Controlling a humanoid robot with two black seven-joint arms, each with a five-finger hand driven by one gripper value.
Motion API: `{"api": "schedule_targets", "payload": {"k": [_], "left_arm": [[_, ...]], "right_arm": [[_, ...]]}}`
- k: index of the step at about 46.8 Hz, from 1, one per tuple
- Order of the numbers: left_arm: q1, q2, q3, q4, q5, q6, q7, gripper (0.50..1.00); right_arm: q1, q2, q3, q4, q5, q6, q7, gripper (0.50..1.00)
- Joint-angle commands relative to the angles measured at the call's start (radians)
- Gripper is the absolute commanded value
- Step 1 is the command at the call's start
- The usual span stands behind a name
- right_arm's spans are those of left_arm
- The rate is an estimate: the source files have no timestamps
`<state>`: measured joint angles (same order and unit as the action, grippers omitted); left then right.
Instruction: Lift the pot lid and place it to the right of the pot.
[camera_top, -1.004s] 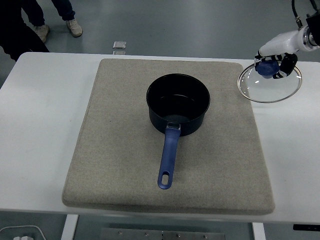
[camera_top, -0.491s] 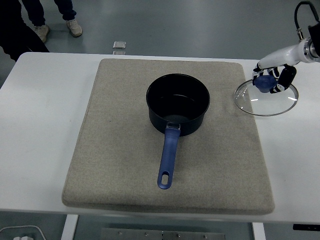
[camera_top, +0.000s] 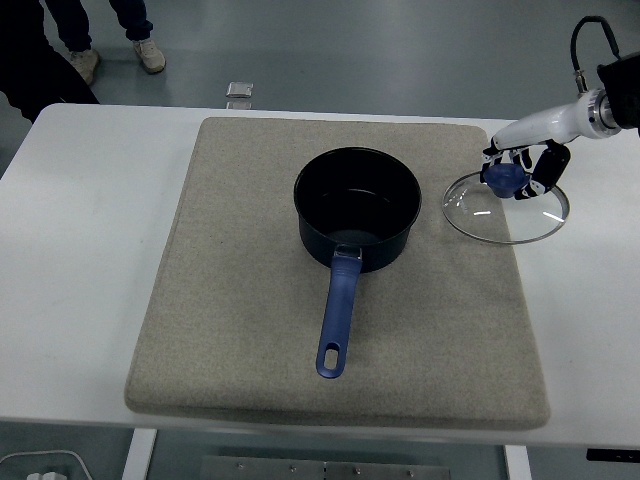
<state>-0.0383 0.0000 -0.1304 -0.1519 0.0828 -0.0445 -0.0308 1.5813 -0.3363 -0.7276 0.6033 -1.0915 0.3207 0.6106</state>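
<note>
A dark blue pot (camera_top: 356, 208) with a long blue handle (camera_top: 337, 318) stands uncovered on the beige mat (camera_top: 230, 300), handle toward the near edge. To its right, the glass lid (camera_top: 506, 208) with a blue knob (camera_top: 503, 177) hangs over the mat's right edge. My right hand (camera_top: 522, 170) comes in from the upper right, its fingers curled around the knob. I cannot tell whether the lid touches the surface. The left arm is out of sight.
The white table (camera_top: 80, 230) extends left and right of the mat. A person's legs and shoes (camera_top: 148, 55) show at the top left, beyond the table. A small grey object (camera_top: 238, 90) lies on the floor behind the table.
My right hand has carried the lid left and toward me, from over the bare table at the far right to the mat's right edge, closer to the pot.
</note>
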Motion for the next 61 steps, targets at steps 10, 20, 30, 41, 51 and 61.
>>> {"api": "schedule_targets", "payload": {"k": [10,20,30,41,51,61], "left_arm": [[0.0,0.0,0.0,0.0,0.0,0.0,0.0,1.0],[0.0,0.0,0.0,0.0,0.0,0.0,0.0,1.0],[0.0,0.0,0.0,0.0,0.0,0.0,0.0,1.0],[0.0,0.0,0.0,0.0,0.0,0.0,0.0,1.0],[0.0,0.0,0.0,0.0,0.0,0.0,0.0,1.0],[0.0,0.0,0.0,0.0,0.0,0.0,0.0,1.0]], "right_arm": [[0.008,-0.003,0.005,0.036,0.065,0.0,0.0,0.5],[0.003,0.007,0.004,0.038,0.124,-0.02,0.0,0.5],[-0.003,0.008,0.004,0.038,0.153,-0.041,0.0,0.5],[-0.026,0.007,-0.022,0.035,0.217,-0.08,0.0,0.5],[-0.057,0.007,-0.036,0.033,0.222,-0.109,0.0,0.5],[-0.075,0.008,-0.036,0.033,0.223,-0.123,0.0,0.5]]}}
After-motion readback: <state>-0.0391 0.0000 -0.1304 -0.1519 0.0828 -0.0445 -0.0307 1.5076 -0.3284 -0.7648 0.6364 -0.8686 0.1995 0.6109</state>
